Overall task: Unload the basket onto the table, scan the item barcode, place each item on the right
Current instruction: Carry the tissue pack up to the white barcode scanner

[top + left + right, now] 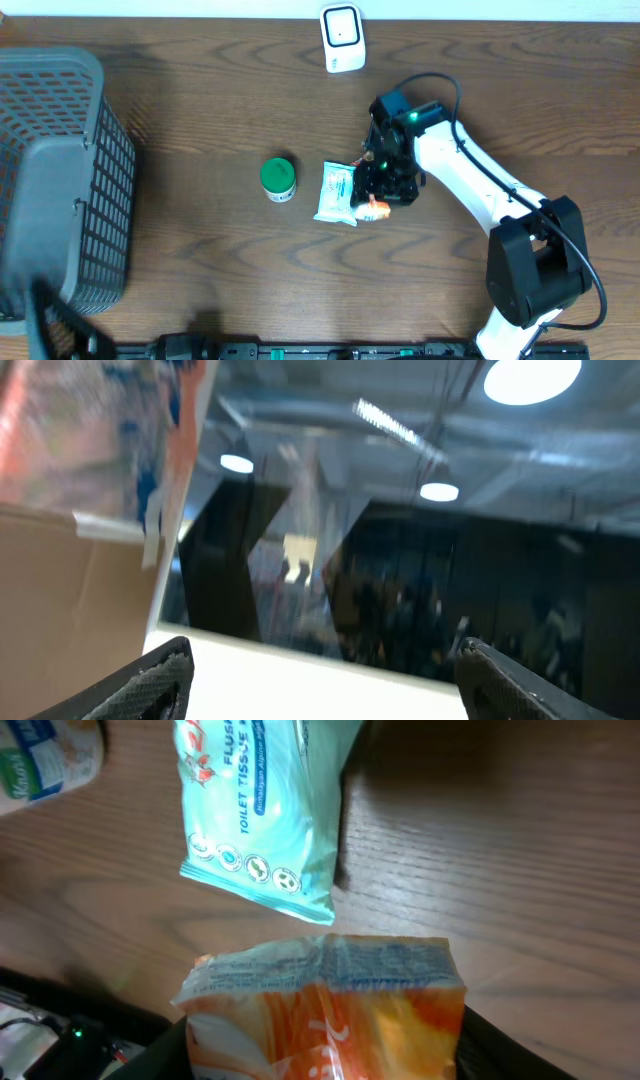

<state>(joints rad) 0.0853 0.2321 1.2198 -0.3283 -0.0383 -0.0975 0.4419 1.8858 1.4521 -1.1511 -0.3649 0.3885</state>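
Surface [200, 270]: dark brown wood grain.
Left edge: grey plastic basket [110, 190].
Far edge, middle: white scanner [342, 38].
Centre: green-lidded tub [278, 179]; pale green wipes pack [337, 192] lying flat just right of it; orange packet [374, 209] just beside the pack's near right corner.

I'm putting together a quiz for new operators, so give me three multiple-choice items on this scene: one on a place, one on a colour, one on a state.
1. In the overhead view, where is the white scanner? A bottom edge; B top edge, near the middle; C left edge.
2. What colour is the lid of the jar? A red; B green; C yellow.
3. What is between the fingers of the right gripper? A an orange packet; B the jar; C nothing.
Answers: 1 B, it stands by the top edge; 2 B, the overhead view shows a green top; 3 A, the right wrist view shows the packet filling the gap.
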